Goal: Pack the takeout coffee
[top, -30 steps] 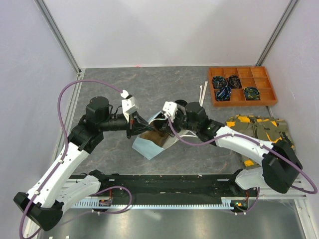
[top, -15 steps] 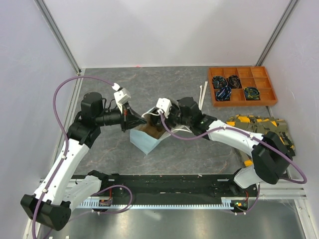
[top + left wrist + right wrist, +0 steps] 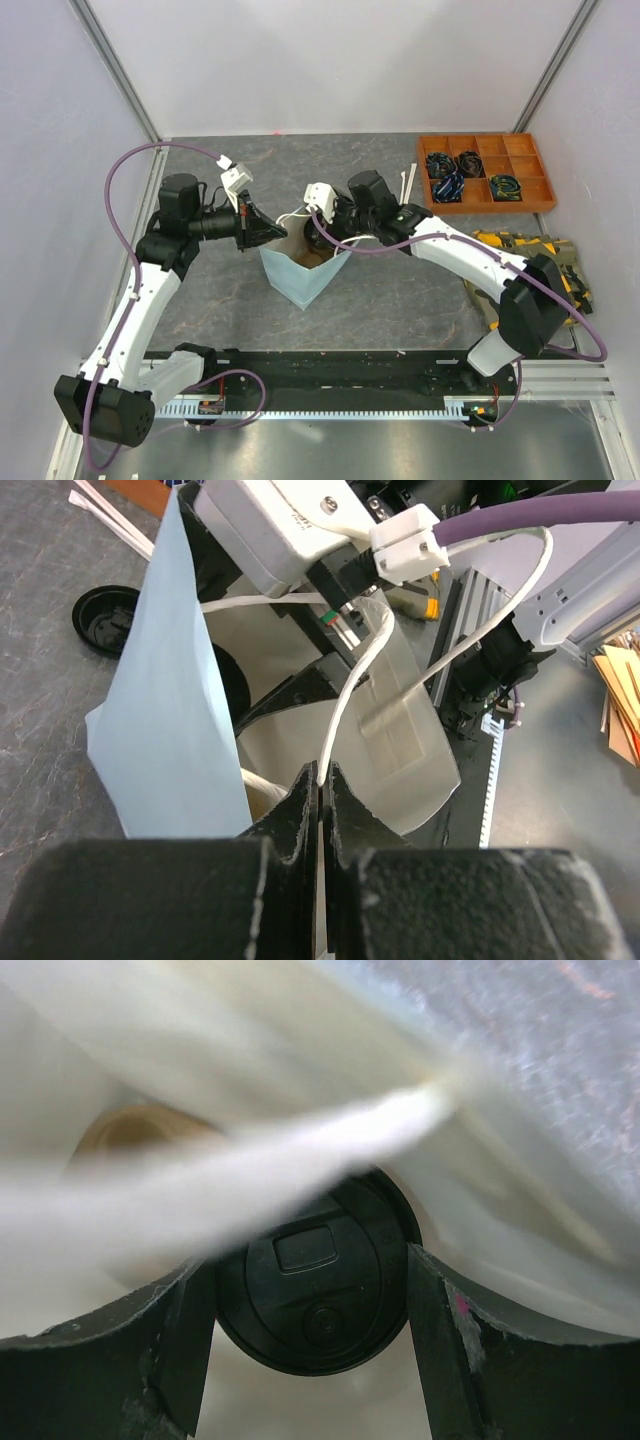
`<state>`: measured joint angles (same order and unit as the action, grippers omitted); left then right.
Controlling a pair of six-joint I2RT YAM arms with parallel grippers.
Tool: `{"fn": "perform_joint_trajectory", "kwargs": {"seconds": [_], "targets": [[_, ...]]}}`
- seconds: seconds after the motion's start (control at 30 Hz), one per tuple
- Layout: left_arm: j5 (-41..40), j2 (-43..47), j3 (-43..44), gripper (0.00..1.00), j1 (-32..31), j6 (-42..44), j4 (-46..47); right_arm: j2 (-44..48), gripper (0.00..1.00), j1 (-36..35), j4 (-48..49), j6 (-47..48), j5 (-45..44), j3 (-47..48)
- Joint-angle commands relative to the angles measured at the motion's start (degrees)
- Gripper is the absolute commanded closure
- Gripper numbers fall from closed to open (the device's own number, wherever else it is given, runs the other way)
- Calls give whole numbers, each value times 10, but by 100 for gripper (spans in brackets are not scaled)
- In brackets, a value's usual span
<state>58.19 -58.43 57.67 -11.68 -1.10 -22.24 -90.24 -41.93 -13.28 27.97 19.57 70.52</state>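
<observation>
The light-blue paper bag (image 3: 300,282) stands upright mid-table with its mouth open. My left gripper (image 3: 272,233) is at the bag's left rim, shut on a white handle (image 3: 345,695); in the left wrist view the closed jaws (image 3: 322,780) pinch that cord beside the bag's blue wall (image 3: 165,720). From the right, my right gripper (image 3: 318,234) reaches into the bag's mouth. In the right wrist view the takeout coffee (image 3: 315,1290) shows its black lid from above, squeezed between my two fingers (image 3: 190,1340), with cream bag walls all around. The cup's tan body is hidden.
An orange compartment tray (image 3: 487,172) with coiled cables sits at the back right, white sticks (image 3: 408,185) beside it. A camouflage cloth (image 3: 520,258) lies at the right edge. A loose black lid (image 3: 110,620) lies on the table beyond the bag. A tan rim (image 3: 130,1130) shows blurred inside the bag.
The bag has straightened a little as my left gripper moved its handle to the left. My right gripper still holds the coffee in the bag's mouth.
</observation>
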Motion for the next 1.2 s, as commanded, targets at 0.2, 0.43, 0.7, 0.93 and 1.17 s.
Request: {"fn": "perform_joint_trajectory", "kwargs": {"seconds": [0.2,0.43,0.7,0.93,1.17], "targets": [[10,-15,23,98,12,-21,7,-24,72,20,-112,67,47,43],[8,-22,22,98,12,-24,10,-62,74,22,-151,101,24,78],[10,-34,24,98,12,-29,18,-87,72,26,-190,118,29,95],[20,-34,24,98,11,-17,19,-103,66,37,-222,130,54,113],[32,-34,24,98,7,-1,19,-103,38,40,-217,123,54,126]]}}
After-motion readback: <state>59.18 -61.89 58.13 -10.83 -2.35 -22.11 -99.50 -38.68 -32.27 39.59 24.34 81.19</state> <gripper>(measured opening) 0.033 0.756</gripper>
